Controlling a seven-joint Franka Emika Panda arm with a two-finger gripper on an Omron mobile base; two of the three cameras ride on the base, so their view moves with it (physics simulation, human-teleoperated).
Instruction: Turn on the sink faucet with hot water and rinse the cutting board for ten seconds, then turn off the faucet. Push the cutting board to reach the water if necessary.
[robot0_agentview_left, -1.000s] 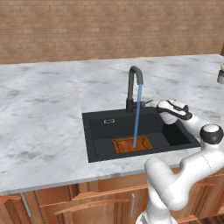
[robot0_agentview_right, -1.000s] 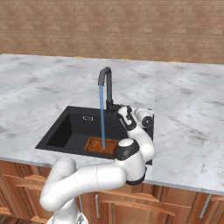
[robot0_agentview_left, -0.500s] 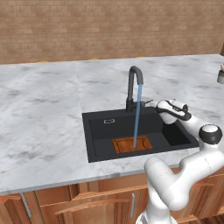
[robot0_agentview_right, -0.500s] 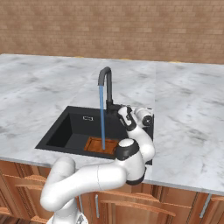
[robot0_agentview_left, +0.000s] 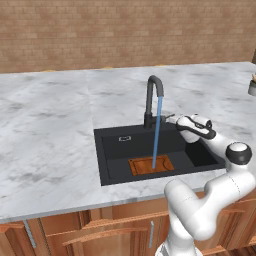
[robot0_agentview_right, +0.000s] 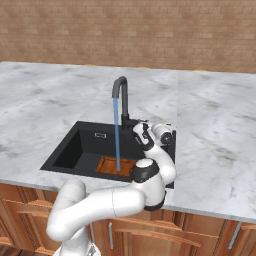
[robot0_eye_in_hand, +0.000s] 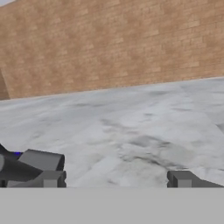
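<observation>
The black gooseneck sink faucet stands behind the black sink. A thin blue stream of water runs from its spout onto the orange-brown cutting board, which lies flat on the basin floor. My gripper hovers just right of the faucet's base, by the small side lever. It is open, and in the hand view its fingertips stand wide apart with nothing between them. A dark part of the faucet shows at the left edge there.
Grey-white marble counter surrounds the sink, with a brick wall behind. A small object sits at the counter's far right. Wooden cabinet fronts run below the front edge.
</observation>
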